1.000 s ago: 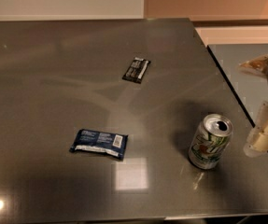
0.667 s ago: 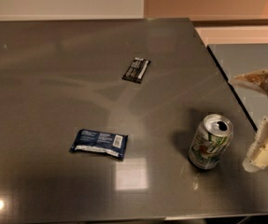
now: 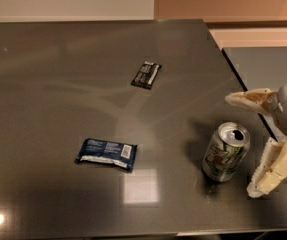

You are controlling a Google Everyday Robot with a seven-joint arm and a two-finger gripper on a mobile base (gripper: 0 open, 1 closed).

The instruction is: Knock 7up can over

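Observation:
The 7up can [image 3: 225, 152] stands upright on the dark grey table [image 3: 58, 84] near its front right corner, silver-white with green lettering and a shiny top. My gripper [image 3: 243, 144] is at the right edge of the view, just right of the can. Its two cream fingers are spread wide: one fingertip [image 3: 235, 98] points left above and behind the can, the other [image 3: 258, 186] hangs low to the can's right. The gripper is open and holds nothing. A small gap shows between the lower finger and the can.
A dark blue snack packet [image 3: 106, 153] lies flat at the table's front middle. A black snack wrapper [image 3: 146, 75] lies further back. The table's right edge [image 3: 233, 74] runs close behind the gripper, with a grey surface [image 3: 268, 69] beyond it.
My gripper has moved left and further into view, closing in on the can's right side. The can and both packets have not moved.

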